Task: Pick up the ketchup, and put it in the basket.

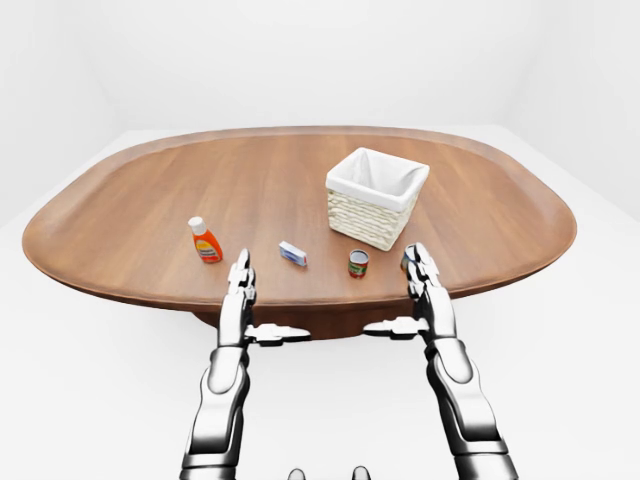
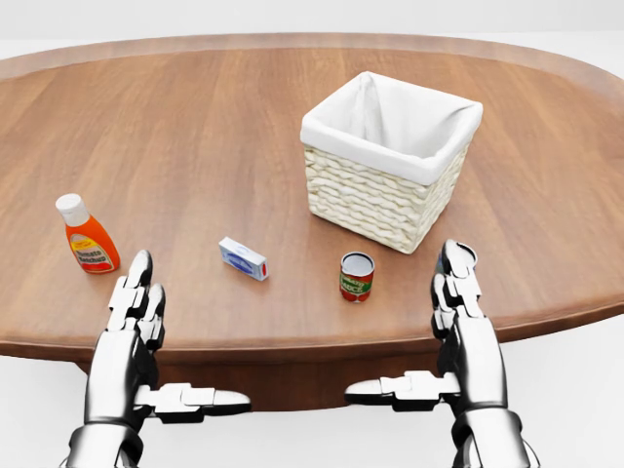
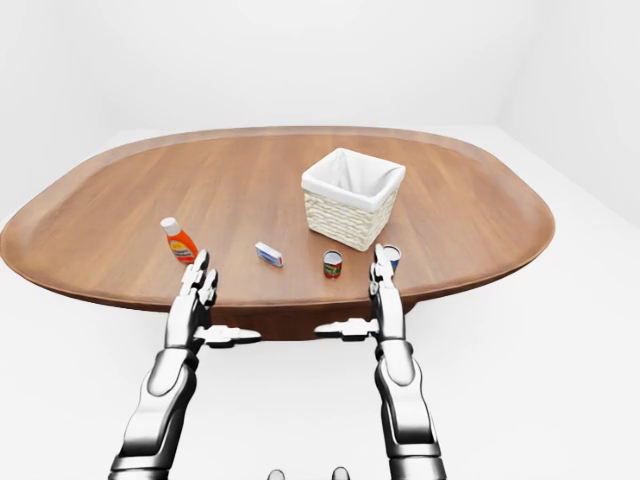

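Fingers of both hands are stretched straight and flat, thumbs jutting inward toward each other, and neither holds anything; the left hand (image 2: 135,302) hovers at the table's near edge at the lower left of the head view, the right hand (image 2: 456,292) at the lower right. Ketchup (image 2: 86,235), an orange bottle with a white cap, stands upright on the wooden table (image 2: 195,127) just up and to the left of the left hand's fingertips, apart from them; the basket (image 2: 388,161), woven and lined with white cloth, sits well to the right of it, near the table's middle. Between them lies a small blue and white box (image 2: 243,258); a red-labelled can (image 2: 357,276) stands upright just below the basket; another can (image 3: 391,257) shows only partly behind the right hand's fingertips in the right-eye view.
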Motion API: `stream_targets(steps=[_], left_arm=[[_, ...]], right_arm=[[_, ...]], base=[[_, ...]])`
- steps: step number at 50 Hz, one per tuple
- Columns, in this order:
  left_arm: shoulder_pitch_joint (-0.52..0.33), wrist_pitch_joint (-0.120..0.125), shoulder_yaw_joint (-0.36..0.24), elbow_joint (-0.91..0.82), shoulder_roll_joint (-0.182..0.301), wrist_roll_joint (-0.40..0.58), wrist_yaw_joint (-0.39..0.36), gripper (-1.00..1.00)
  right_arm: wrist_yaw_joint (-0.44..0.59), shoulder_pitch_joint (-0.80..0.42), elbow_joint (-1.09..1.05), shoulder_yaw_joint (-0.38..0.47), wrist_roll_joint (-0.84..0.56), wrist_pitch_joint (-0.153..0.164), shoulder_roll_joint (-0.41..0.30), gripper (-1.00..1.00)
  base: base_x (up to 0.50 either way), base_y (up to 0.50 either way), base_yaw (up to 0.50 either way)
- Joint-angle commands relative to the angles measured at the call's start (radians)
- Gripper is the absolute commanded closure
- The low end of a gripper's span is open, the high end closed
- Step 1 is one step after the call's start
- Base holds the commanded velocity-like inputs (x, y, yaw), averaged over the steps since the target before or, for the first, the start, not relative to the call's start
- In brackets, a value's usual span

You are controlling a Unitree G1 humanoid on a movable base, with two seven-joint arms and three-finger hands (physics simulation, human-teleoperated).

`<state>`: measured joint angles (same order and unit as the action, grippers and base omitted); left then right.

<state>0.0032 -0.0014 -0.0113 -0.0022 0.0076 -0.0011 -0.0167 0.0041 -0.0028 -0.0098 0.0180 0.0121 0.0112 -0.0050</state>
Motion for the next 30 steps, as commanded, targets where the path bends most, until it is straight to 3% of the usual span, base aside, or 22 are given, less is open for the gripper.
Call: stream_targets(steps=[1, 4, 12, 15, 18, 25, 30], left_arm=[[0.011, 0.003, -0.021, -0.02, 0.012, 0.001, -0.028, -1.0], [0.012, -0.006, -0.02, -0.014, 0.011, 0.006, -0.027, -1.0], [0.027, 0.01, -0.019, -0.049, 0.01, 0.005, -0.031, -1.0], [0.056, 0.05, -0.018, -0.132, 0.01, 0.001, -0.038, -1.0], [0.101, 0.089, -0.022, -0.248, 0.011, -0.004, -0.051, -1.0], [0.19, 0.089, -0.055, -0.472, 0.008, -0.038, -0.098, -1.0], [0.195, 0.089, -0.086, -0.506, 0.004, -0.05, -0.123, -1.0]], right_arm=[[0.002, -0.001, -0.036, 0.024, 0.027, 0.027, -0.008, -1.0], [0.002, -0.001, -0.029, 0.021, 0.022, 0.023, -0.01, -1.0], [0.008, 0.022, -0.078, 0.006, 0.002, 0.035, -0.007, -1.0], [0.002, 0.058, -0.178, -0.009, -0.023, 0.073, -0.005, -1.0], [0.003, 0.106, -0.299, -0.026, -0.05, 0.076, -0.002, -1.0], [0.009, 0.195, -0.565, -0.068, -0.096, 0.076, 0.001, -1.0], [0.014, 0.243, -0.697, -0.088, -0.122, 0.076, -0.006, -1.0]], base=[[0.0, 0.0, 0.0], [0.0, 0.0, 0.0], [0.0, 0.0, 0.0], [0.0, 0.0, 0.0], [0.0, 0.0, 0.0], [0.0, 0.0, 0.0], [0.0, 0.0, 0.0]])
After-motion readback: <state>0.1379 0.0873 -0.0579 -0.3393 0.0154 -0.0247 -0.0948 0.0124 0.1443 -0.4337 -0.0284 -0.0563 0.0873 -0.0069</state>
